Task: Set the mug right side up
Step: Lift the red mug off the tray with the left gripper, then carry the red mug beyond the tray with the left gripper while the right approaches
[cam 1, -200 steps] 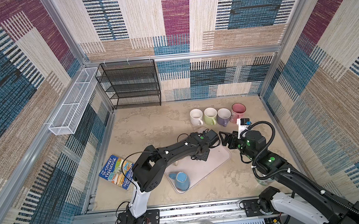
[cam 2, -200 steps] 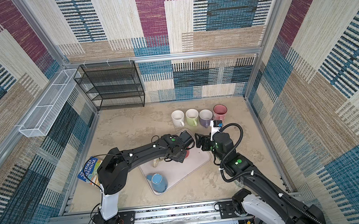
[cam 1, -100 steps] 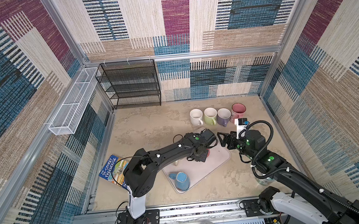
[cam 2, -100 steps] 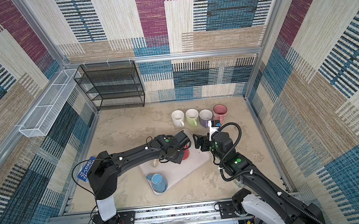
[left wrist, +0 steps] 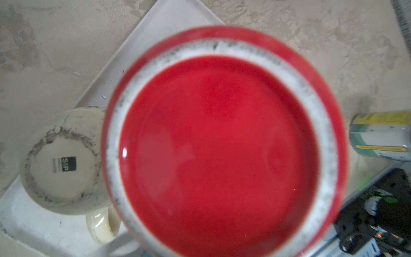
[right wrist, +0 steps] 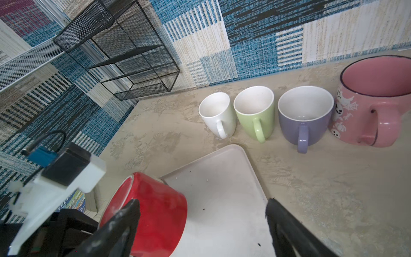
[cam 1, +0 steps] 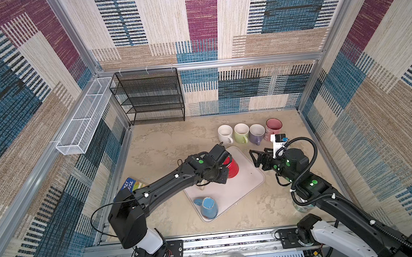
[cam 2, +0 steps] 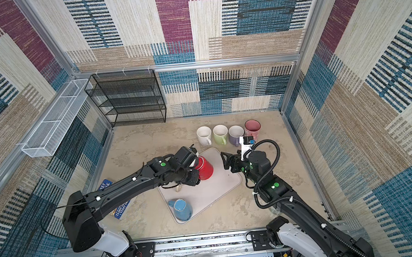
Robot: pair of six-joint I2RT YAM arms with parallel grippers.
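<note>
Since half a second ago the elbow of the left arm (cam 1: 169,186) has swung out toward the left edge of the table (cam 1: 156,147). The red mug (cam 1: 233,169), then mostly hidden under the wrist, shows more of its side. The right claw (cam 1: 258,154) has hardly shifted.

In both top views the red mug (cam 2: 206,169) hangs mid-table over the far corner of the tray (cam 1: 244,188). The left claw (cam 1: 224,171) is pressed together on it, fingers hidden. The mug is tilted, its axis running from the base by the left claw down to the mouth on the right claw's side. The right claw, spread wide, stands just beside it without touching. A blue mug (cam 1: 206,207) is at the tray's near corner.

In the left wrist view the base fills the picture, blurred: glossy red inside a scuffed white ring. Behind it a cream mug (left wrist: 64,162) stands upside down on the tray.

In the right wrist view the smooth red wall widens from base to mouth. Whether its rim touches the tray I cannot tell. A white mug (right wrist: 216,113), green mug (right wrist: 255,109), purple mug (right wrist: 304,115) and pink mug (right wrist: 373,100) stand upright in a row near the table's far edge.
</note>
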